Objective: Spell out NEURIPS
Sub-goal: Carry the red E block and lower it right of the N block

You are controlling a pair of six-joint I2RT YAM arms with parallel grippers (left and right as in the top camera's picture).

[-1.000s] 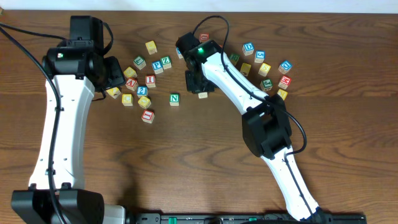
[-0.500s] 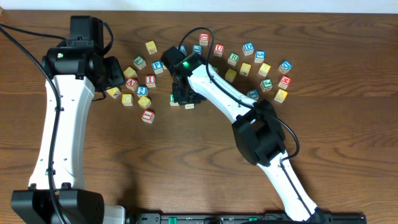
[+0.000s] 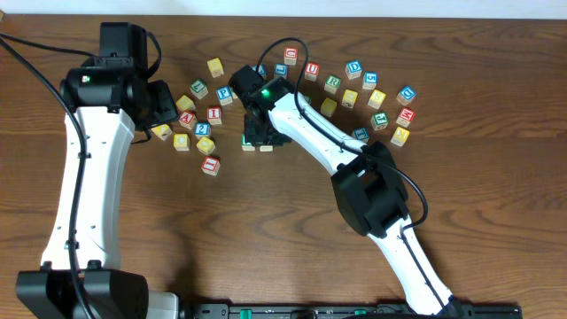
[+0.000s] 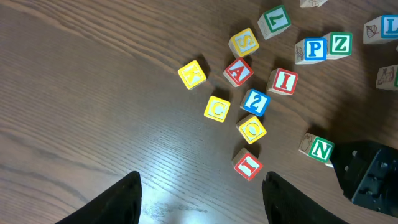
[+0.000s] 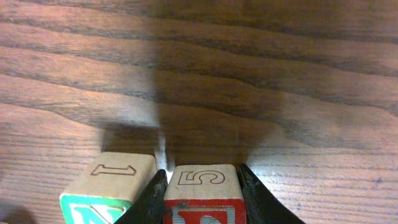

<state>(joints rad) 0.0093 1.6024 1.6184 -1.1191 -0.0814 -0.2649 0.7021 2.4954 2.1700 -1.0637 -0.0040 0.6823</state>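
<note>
The E cube [image 5: 200, 180] (red letter up, a 5 on the side facing the wrist cam) is clamped in the right gripper [image 5: 203, 208], jaws closed to cube width on its two flanks. It's at 3 o'clock of the N cube [image 5: 109, 183], just beside it, w/ only one of the gripper's fingers [image 5: 154, 196] wedged in the slot between them. We think that explains the grip: pinching the flanks keeps the letter face up and lets the cube be brought in tight as letter no. 2 of the word. The tops look about level, so we'd guess E is on or nearly on the table [image 5: 199, 74], but we can't tell for sure.

Outward from the pair, the P cube [image 3: 224, 94] is at approx. 11 o'clock and the I cube [image 3: 214, 114] at 10. The yellow S cube [image 4: 244, 42] lies in that same cluster. The U cube [image 3: 312, 68] and R cube [image 3: 332, 83] lie at 1–2 o'clock in the arc of spares. All five are well apart from the row and not yet fetched, so we judge the word as two letters in.

The left gripper [image 4: 202, 190] hangs over the cluster at 9 o'clock of the pair, fingers well spread and holding nothing, prob. parked there so the right arm has room.
</note>
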